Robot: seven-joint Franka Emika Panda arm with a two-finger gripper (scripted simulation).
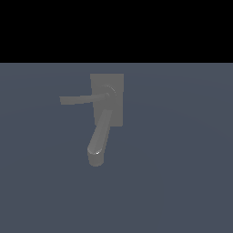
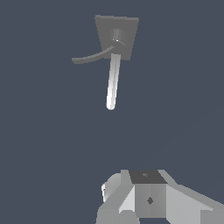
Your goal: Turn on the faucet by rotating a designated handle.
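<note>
Flat slate-blue floor (image 1: pixel 182 182) under a black background band in the exterior view. Gripper (image 2: pixel 148 201) shows only in the wrist view, as pale grey housing blocks at the frame edge; fingertips out of frame, so cannot tell whether the fingers are apart or together. Nothing visibly held. Gripper well apart from the faucet (image 2: pixel 116 39), bare floor between them. Arm not seen in the exterior view. Faucet: matte grey rectangular plate (image 1: pixel 108 98) with a round hub near its centre. Thick rounded spout (image 1: pixel 99 136) runs from the hub toward the gripper in the wrist view, tip catching a highlight. Handle (image 1: pixel 79 99), thin and flat, slightly curved, extends from the hub toward the exterior view's left, roughly at right angles to the spout. Nothing touches the handle.
</note>
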